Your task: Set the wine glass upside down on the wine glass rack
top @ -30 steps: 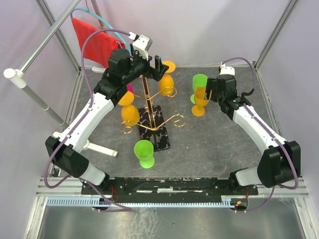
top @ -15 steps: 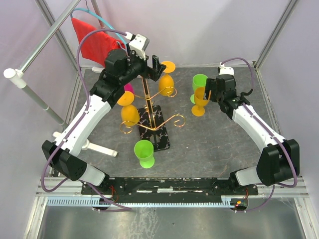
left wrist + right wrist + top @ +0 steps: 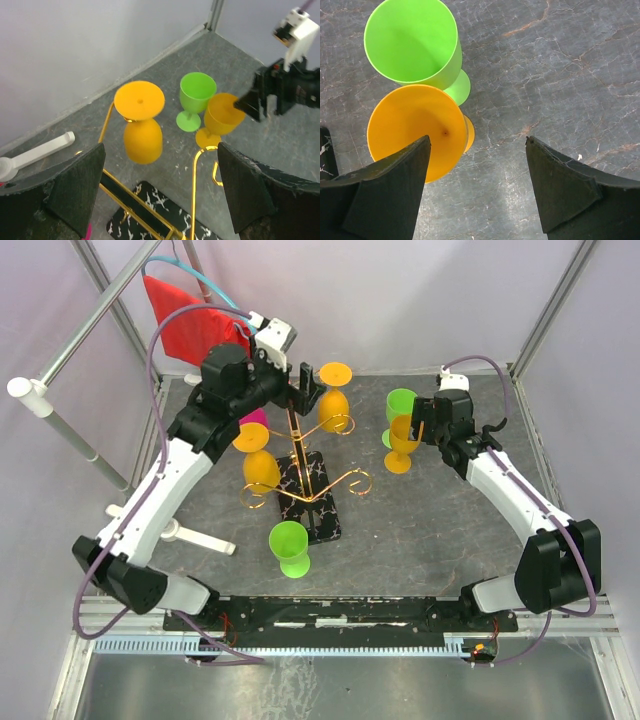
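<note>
The left hand (image 3: 160,160) is up high by the top of the wine glass rack (image 3: 322,502). Its two fingers are wide apart and there is nothing between them. Just past them, the hanging orange glass (image 3: 143,140) is on a gold arm of the rack, foot up and cup down. The hand is not touching it. So I think that glass is done and this hand only has to back away without bumping the thin wire.

The right hand (image 3: 477,142) is on the other side of the desk (image 3: 420,530). Its fingers are spread apart too, and it holds nothing. It hovers right over the standing orange glass (image 3: 415,130), which sits mouth up on the desk. The tall green glass (image 3: 410,42) is just beside it, very close or touching.

I think the step now is to pick up that standing orange glass. The right hand must come down and close on it without knocking over the green one. Then it must turn the glass over and slide its stem into a free curl of the rack.

A second orange glass (image 3: 260,468) hangs on the rack's left side. Another green glass (image 3: 289,543) stands on the desk in front of it.
</note>
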`<control>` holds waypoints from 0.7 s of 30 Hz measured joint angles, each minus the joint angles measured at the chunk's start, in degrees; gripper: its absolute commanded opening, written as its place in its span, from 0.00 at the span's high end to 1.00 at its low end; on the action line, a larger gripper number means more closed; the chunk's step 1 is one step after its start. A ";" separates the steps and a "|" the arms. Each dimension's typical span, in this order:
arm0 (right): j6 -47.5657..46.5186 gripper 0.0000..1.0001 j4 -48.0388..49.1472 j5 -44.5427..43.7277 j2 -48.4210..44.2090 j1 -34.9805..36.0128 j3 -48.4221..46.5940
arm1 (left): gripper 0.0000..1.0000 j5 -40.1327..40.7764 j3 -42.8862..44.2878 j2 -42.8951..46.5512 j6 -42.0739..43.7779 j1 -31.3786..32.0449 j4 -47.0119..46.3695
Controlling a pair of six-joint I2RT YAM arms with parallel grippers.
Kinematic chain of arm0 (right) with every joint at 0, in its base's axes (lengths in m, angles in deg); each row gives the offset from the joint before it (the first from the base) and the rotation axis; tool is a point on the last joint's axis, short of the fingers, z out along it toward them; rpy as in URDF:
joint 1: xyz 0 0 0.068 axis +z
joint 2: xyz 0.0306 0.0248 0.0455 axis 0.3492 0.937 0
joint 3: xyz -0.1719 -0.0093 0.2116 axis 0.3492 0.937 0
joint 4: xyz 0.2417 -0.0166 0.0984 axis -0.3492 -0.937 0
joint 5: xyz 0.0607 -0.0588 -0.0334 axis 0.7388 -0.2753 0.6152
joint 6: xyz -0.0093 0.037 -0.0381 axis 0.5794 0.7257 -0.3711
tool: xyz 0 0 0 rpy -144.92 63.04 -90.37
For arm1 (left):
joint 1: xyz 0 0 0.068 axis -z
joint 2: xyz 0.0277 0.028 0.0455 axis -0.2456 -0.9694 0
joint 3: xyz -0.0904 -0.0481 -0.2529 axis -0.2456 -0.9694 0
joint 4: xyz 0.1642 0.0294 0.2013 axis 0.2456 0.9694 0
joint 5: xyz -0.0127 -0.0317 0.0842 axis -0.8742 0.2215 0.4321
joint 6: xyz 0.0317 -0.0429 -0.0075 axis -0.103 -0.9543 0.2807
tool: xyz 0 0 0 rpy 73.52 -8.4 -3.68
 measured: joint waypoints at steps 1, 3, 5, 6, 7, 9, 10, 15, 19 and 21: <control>-0.09 0.16 0.00 0.00 -0.02 -0.04 0.00 | 0.01 -0.94 -0.17 1.01 0.22 0.00 1.22; -0.20 0.16 -0.02 0.04 0.00 -0.09 0.00 | 0.01 -3.41 -0.22 3.52 1.03 0.00 4.26; -0.28 0.16 -0.04 0.09 0.00 -0.20 0.00 | 0.01 -6.49 -0.22 6.21 1.55 0.00 6.60; -0.31 0.16 -0.07 0.11 0.00 -0.26 -0.02 | 0.01 -8.33 -0.24 7.65 1.62 0.00 7.74; -0.42 0.16 -0.20 0.11 0.04 -0.31 -0.11 | 0.01 -10.05 -0.26 9.01 1.62 0.00 8.72; -0.79 0.15 -0.42 0.11 0.20 -0.37 -0.46 | 0.01 -13.92 -0.48 11.39 1.57 0.00 10.36; -1.18 0.16 -0.68 0.11 0.35 -0.37 -0.81 | 0.01 -16.44 -0.81 12.52 1.57 0.00 11.28; -2.58 0.15 -1.36 0.04 1.14 -0.37 -1.97 | 0.01 -25.18 -7.48 17.92 1.62 1.42 14.23; -3.19 0.15 -2.40 -0.09 1.44 -0.42 -2.27 | 0.01 -26.27 -13.68 21.90 1.66 3.96 18.29; -3.34 0.15 -2.73 -0.13 1.73 -0.42 -2.43 | 0.01 -25.66 -14.93 23.21 2.01 5.42 20.46</control>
